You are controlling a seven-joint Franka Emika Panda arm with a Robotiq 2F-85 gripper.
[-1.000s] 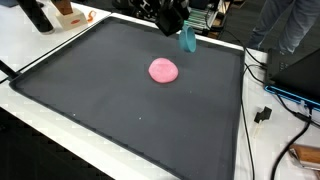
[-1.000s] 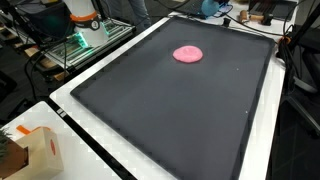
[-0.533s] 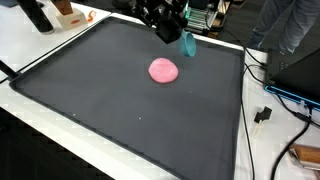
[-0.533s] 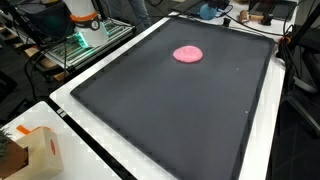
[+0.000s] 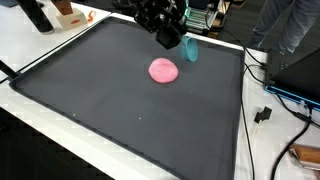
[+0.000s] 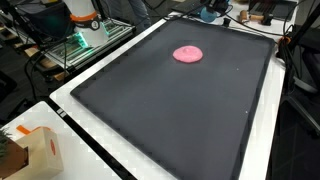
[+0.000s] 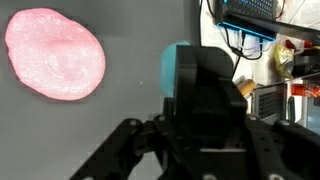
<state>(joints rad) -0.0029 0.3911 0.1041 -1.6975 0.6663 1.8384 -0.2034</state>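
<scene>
Gripper (image 5: pixel 171 39) is seen low over the far edge of the black mat (image 5: pixel 90 95). Teal object (image 5: pixel 190 48) is found right against its fingers, tipped, near the mat's far border. In the wrist view the teal object (image 7: pixel 178 70) is half hidden behind a dark finger, so jaw state could not be determined. Pink lump (image 5: pixel 164 70) is noted flat on the mat, apart from the gripper, toward the middle.
</scene>
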